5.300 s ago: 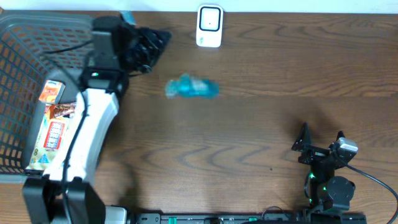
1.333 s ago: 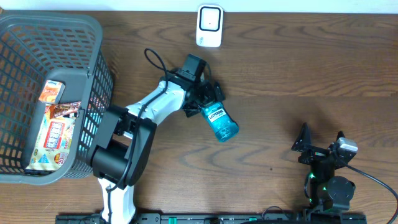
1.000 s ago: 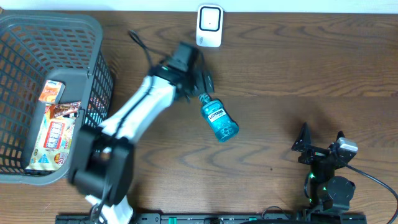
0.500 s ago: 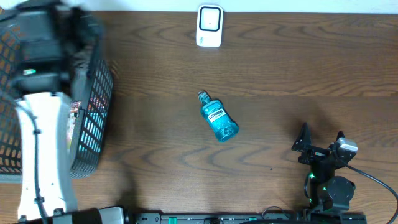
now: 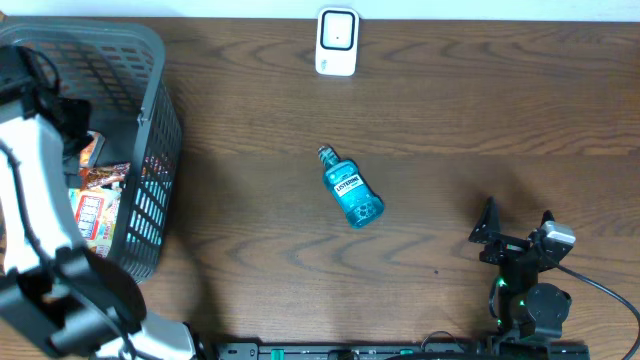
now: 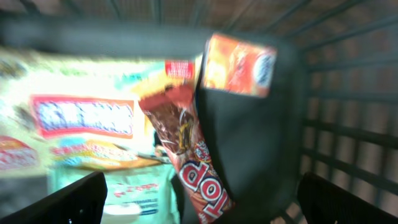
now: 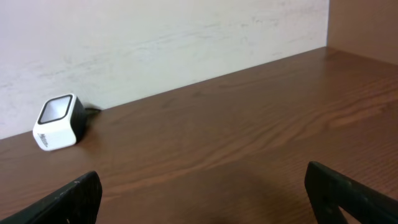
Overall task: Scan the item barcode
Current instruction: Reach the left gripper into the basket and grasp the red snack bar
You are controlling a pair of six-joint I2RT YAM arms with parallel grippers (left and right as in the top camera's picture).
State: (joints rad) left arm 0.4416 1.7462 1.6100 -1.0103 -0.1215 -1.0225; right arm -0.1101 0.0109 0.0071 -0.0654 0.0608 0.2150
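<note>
My left pincer [image 6: 199, 202] gapes empty over the basket [image 5: 155, 130] at frame left; grabbing the brown wrapper [image 6: 186, 155] could drag the neighbouring orange packet [image 6: 239, 62] up too.

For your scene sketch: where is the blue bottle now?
In the overhead view the bottle lies on the table's middle, below the scanner and right of the basket.

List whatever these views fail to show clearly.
- Overhead: the barcode on the mouthwash bottle is too small to find.
- Overhead: the left arm covers part of what lies in the basket.
- Left wrist: print on the snack packets is blurred.
- Right wrist: the bottle is out of frame; only the scanner shows.
</note>
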